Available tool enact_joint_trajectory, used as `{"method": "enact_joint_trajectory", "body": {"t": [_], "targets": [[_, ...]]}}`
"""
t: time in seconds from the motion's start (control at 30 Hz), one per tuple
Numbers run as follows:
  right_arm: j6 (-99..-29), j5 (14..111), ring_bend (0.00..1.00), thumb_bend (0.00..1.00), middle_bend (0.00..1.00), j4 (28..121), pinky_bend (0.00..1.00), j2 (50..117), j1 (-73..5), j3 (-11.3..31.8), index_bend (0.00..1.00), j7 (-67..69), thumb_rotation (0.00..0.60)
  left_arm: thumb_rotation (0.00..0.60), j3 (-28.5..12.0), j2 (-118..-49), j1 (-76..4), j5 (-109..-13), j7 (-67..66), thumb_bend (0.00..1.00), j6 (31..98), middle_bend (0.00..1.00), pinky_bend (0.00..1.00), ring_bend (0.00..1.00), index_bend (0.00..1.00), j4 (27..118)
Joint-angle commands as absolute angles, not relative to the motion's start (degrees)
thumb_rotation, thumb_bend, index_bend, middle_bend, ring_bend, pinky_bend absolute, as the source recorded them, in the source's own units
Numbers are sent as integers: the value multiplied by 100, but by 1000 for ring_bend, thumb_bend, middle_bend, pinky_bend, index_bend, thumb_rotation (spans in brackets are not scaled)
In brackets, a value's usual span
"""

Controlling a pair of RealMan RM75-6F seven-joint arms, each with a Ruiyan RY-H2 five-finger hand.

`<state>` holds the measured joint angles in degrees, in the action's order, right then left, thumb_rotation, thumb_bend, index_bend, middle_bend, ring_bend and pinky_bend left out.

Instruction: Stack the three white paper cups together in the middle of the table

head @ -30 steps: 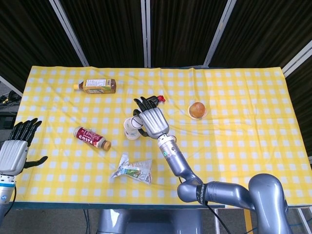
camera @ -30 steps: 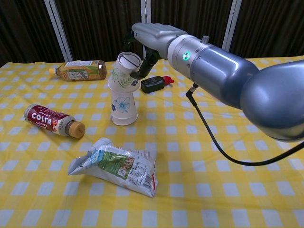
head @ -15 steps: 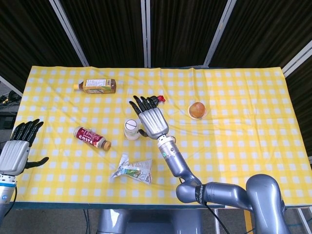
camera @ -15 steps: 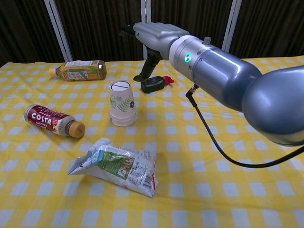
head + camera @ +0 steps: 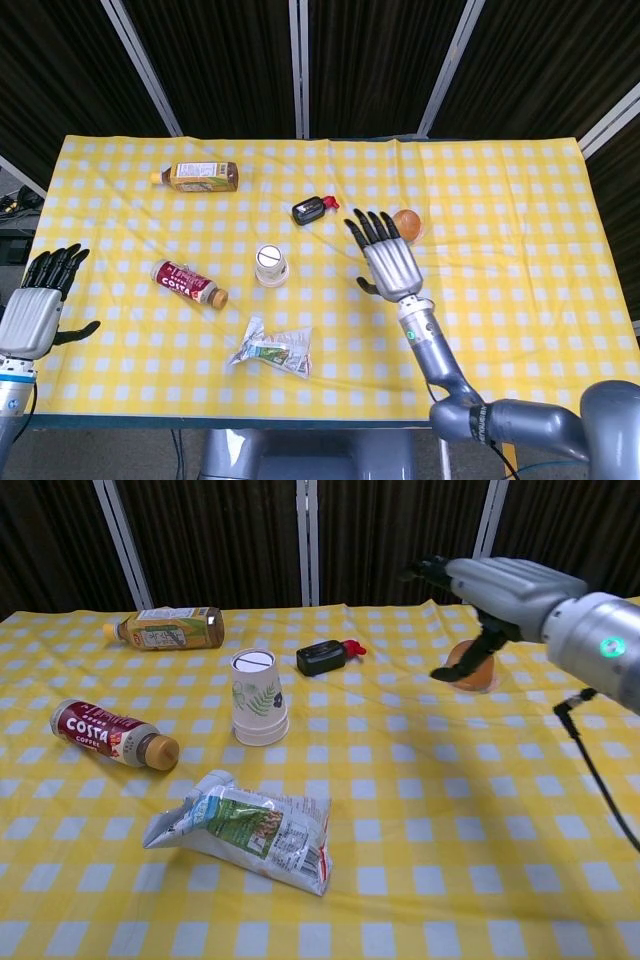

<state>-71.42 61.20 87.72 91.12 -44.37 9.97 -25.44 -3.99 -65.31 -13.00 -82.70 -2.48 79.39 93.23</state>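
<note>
Cups (image 5: 270, 265) stood nested, upside down, mid-table, touched by neither hand; stacking judged done. Right hand (image 5: 385, 260) hovered empty, fingers spread, well right of the cups beside the orange item (image 5: 472, 666). Left hand (image 5: 35, 305) idle at the table's left edge, fingers apart, holding nothing.

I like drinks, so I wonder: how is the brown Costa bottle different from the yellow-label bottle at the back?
The Costa bottle has a dark red label; the yellow-label bottle is a lighter amber. The Costa bottle lies nearer the table's front, left of the paper cups, and angled; the yellow-label bottle lies along the far side. Both lie on their sides, untouched by either hand.
</note>
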Motion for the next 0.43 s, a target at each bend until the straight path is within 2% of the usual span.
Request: {"method": "enact_joint_trajectory", "body": {"t": [0.03,0.2,0.43], "targets": [[-7808,6676,0,117,0,8724,0,8530,-3562,306,72,-1911,600,600,-372,-6601,-1295,-8280,-320,73,7927,0,0,0,0,9235],[-8221,7114,0,117,0,8312,0,8268,-2933,-124,60,-1434,600,600,-325,-6755,-1226,-8285,-424,73,8000,0,0,0,0,9041],[-8333,7150,0,117,0,7971,0,8072,-2297,-342,15,-1005,600,600,-246,-6956,-1120,-8276,-606,74,8076,0,0,0,0,8832]]}}
